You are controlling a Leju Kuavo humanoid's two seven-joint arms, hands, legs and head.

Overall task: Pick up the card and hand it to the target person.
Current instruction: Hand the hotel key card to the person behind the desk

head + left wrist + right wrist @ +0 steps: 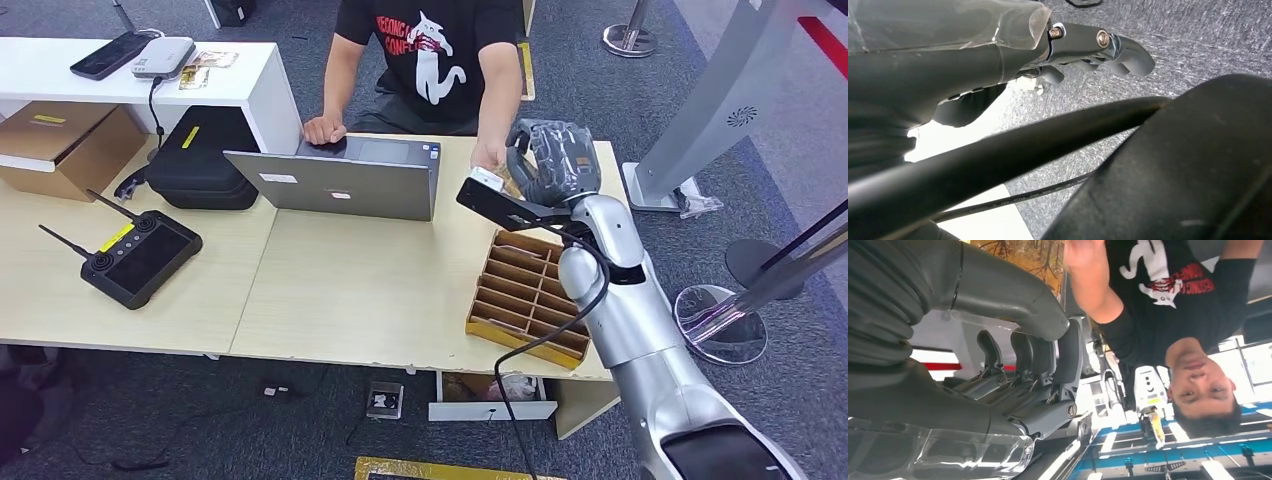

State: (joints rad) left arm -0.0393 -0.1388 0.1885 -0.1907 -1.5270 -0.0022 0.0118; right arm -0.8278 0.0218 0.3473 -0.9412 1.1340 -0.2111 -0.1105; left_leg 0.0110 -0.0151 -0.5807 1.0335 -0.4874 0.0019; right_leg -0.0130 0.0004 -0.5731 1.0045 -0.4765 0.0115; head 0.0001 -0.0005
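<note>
Card [1020, 257], flat and glossy, pinched edge-on in right hand [1013, 355].

**An office reception desk in an open hall**

A pale wooden desk [330, 300] sits on grey carpet. At upper centre, a person [430, 60] works at a laptop [340, 180]. A white counter shelf [150, 80] at upper left carries a phone and small devices. Stanchion bases [628, 40] and a grey gate post [720, 110] stand at upper right.
</note>
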